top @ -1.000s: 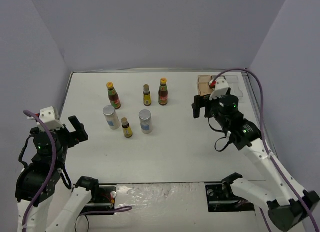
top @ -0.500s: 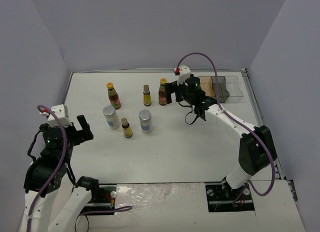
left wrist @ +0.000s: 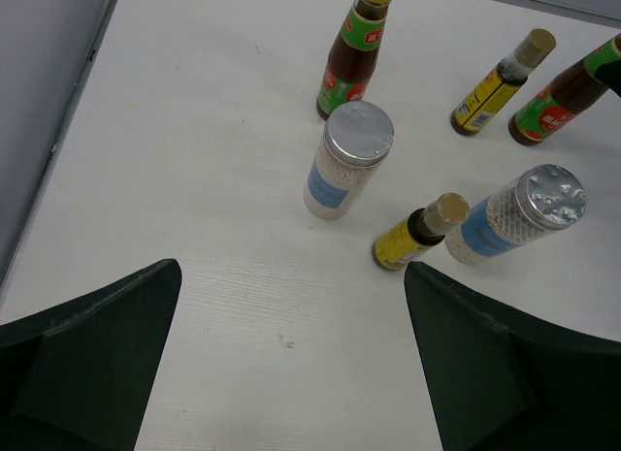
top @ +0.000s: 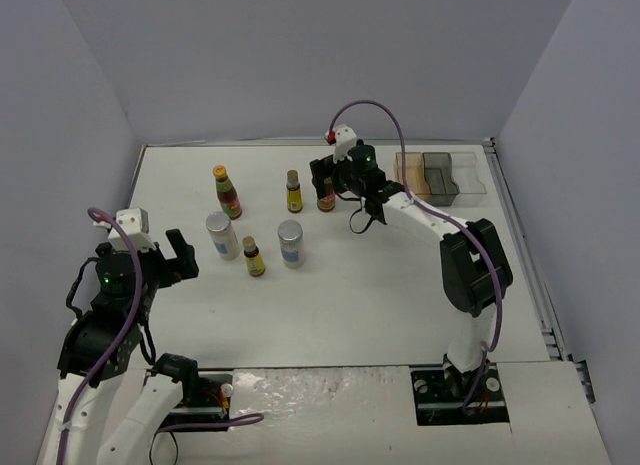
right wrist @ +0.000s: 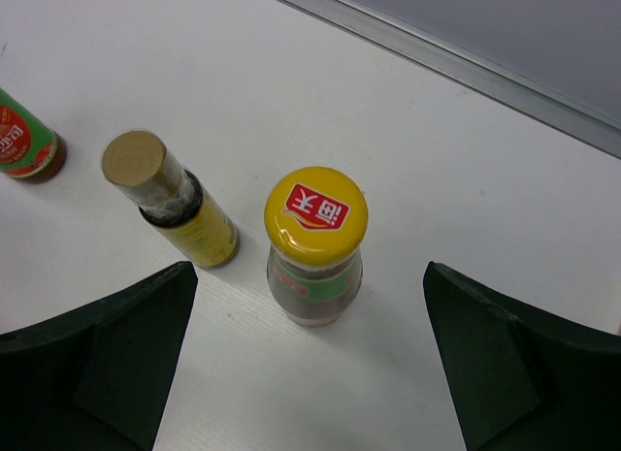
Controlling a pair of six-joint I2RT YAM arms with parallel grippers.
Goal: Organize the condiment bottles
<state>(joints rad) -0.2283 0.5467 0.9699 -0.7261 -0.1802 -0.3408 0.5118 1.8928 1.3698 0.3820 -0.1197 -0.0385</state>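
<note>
The condiment bottles stand in a loose group on the white table. A dark red bottle with a yellow cap (right wrist: 315,213) stands upright between the wide-open fingers of my right gripper (right wrist: 309,273), untouched; in the top view that gripper (top: 325,177) partly covers it (top: 326,200). A tiny yellow bottle (right wrist: 170,194) stands just left of it. The other dark red bottle (top: 227,190) is further left. Two silver-lidded shakers (left wrist: 347,160) (left wrist: 514,218) and a second tiny yellow bottle (left wrist: 419,233) lie ahead of my left gripper (left wrist: 291,276), which is open and holds nothing.
An orange, grey and clear compartment tray (top: 440,177) sits at the back right near the table's edge. Purple walls close in the left, back and right sides. My right arm stretches across the table's right half toward the bottles.
My right gripper has swung left from beside the tray to straddle the right dark red bottle. My left gripper has crept a little rightward toward the shakers. Both stayed open.
</note>
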